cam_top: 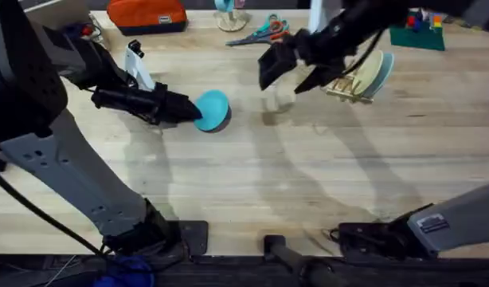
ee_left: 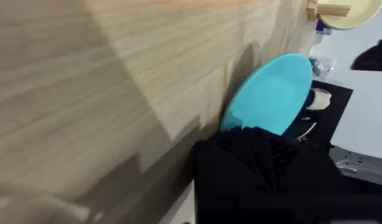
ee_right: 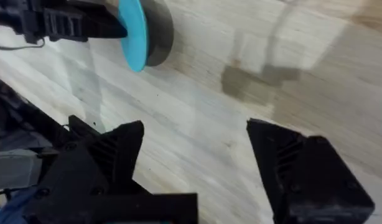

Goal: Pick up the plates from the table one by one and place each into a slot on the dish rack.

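The left gripper is clenched on the near rim of the teal-blue plate, which sits tilted between its jaws with the far edge raised off the table. In the left wrist view the plate juts forward from the black fingers at a slant, its shadow falling on the wood just beyond. That pinch on the edge makes sense: a flat plate gives the jaws nothing to close on except its rim, and holding it on edge already turns it toward the upright pose a slot needs. Farther out, the right gripper hangs above bare table with its jaws spread wide and nothing between them; from the right wrist camera the two fingers frame empty planks, with the teal plate and the left gripper well ahead of them. It sits just left of the dish rack, and I would guess it is there because it has finished with the rack side. Behind its jaws the small wooden rack holds a pale yellow-green plate and a light blue plate standing upright between the pegs, so by my reckoning the teal one is the last still to go in. Scissors lie farther back, apart from everything.
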Controlling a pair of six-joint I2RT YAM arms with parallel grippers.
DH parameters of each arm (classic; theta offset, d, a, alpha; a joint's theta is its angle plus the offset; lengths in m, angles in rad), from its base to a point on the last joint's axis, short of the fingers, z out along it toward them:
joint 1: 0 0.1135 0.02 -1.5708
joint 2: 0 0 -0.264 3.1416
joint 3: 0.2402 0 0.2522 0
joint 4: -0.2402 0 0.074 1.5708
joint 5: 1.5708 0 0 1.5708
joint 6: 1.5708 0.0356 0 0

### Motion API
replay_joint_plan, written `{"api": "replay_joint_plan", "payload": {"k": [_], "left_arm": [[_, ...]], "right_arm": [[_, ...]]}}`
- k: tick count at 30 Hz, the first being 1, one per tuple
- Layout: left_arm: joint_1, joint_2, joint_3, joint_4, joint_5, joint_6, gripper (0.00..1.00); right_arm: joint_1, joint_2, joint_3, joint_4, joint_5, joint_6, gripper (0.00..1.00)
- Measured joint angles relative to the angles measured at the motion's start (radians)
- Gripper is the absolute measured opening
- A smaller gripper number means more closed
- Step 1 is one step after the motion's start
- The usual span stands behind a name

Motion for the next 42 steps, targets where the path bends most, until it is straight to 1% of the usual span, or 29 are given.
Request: {"api": "replay_joint_plan", "payload": {"k": [6, 12, 23, 30, 42], "left_arm": [[0.000, 0.000, 0.000, 0.000, 0.000, 0.000, 0.041], [0.000, 0.000, 0.000, 0.000, 0.000, 0.000, 0.041], [0.000, 0.000, 0.000, 0.000, 0.000, 0.000, 0.040], [0.000, 0.000, 0.000, 0.000, 0.000, 0.000, 0.040], [0.000, 0.000, 0.000, 0.000, 0.000, 0.000, 0.041]], "right_arm": [[0.064, 0.070, 0.000, 0.038, 0.000, 0.008, 0.995], [0.114, 0.122, 0.000, 0.120, -0.003, 0.030, 0.995], [0.162, 0.202, 0.000, 0.275, -0.003, 0.102, 0.993], [0.191, 0.216, 0.000, 0.349, -0.003, 0.177, 0.995], [0.267, 0.303, 0.000, 0.472, -0.003, 0.267, 0.995]]}}
